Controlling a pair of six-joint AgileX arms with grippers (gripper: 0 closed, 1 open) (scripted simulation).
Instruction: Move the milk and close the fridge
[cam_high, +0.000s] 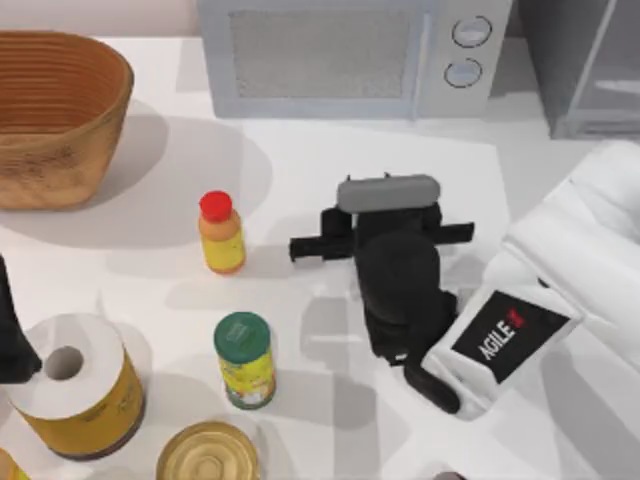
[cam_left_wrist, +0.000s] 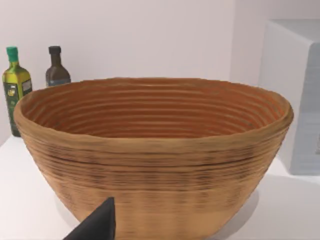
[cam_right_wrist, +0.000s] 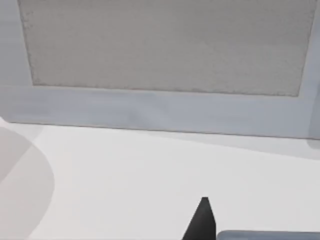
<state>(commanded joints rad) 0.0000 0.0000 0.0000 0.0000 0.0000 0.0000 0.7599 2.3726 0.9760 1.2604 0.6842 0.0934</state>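
Viewed from above: white table (cam_high: 330, 170) w/ kitchen items. Right hand (cam_high: 385, 195) hovering near table centre, just in front of the light-grey microwave (cam_high: 350, 55), arm reaching in from the right side. A grey slab sits at the tip of the hand, across it; fingers hidden beneath, so can't tell whether clenched or released. Milk not identifiable in any view (poss. under the hand, but that's a guess). Fridge (cam_high: 590, 70) at the table's far right corner, beside the microwave, pale interior exposed, so door judged still to be open.

Left arm parked at the left edge, by a roll of paper towel (cam_high: 70, 385); its hand (cam_left_wrist: 97, 225) seen as one dark fingertip in the left wrist view, facing a woven basket (cam_left_wrist: 150, 150), state can't be told. Two bottles (cam_left_wrist: 17, 87) standing behind the basket there.

Elsewhere on top view: red-capped orange bottle (cam_high: 221, 233) left of the right hand, apart; green-lidded yellow jar (cam_high: 245, 360) nearer the front; closed tin (cam_high: 207, 455) at front edge. Right wrist view facing microwave door, bare table below, suggesting hand is aimed toward the back row, likely en route.
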